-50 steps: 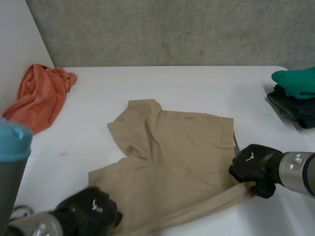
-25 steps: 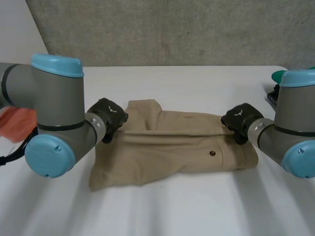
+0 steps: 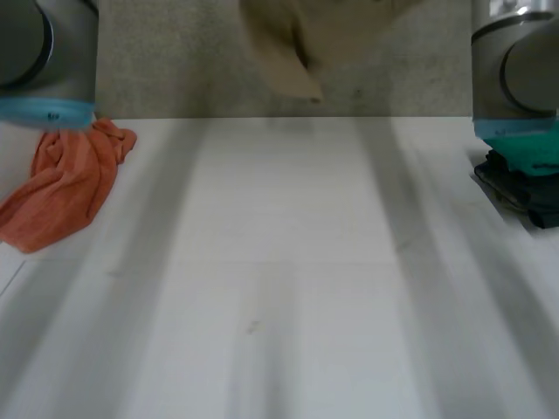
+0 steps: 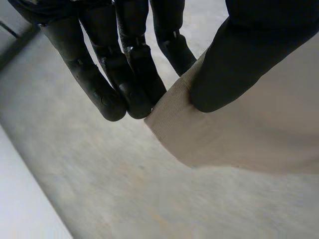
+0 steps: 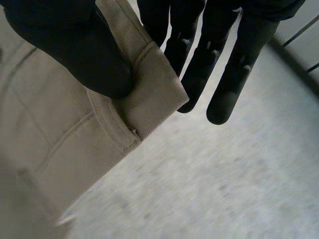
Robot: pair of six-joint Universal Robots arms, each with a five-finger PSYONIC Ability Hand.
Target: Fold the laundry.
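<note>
I see a grey wall (image 3: 175,70) behind the white tabletop (image 3: 279,262), an orange cloth (image 3: 65,183) at its left edge and a clothes pile (image 3: 528,196) at its right. The left hand (image 4: 124,74) and right hand (image 5: 65,45) each pinch the beige garment (image 3: 288,44) between fingers and thumb.

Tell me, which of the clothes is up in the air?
The beige fabric garment: the left hand and right hand pinch it aloft. The crumpled orange cloth and dark folded pile lie on the white table.

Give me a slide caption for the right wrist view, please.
The right hand pinching a hemmed corner of the beige garment against its thumb.
</note>
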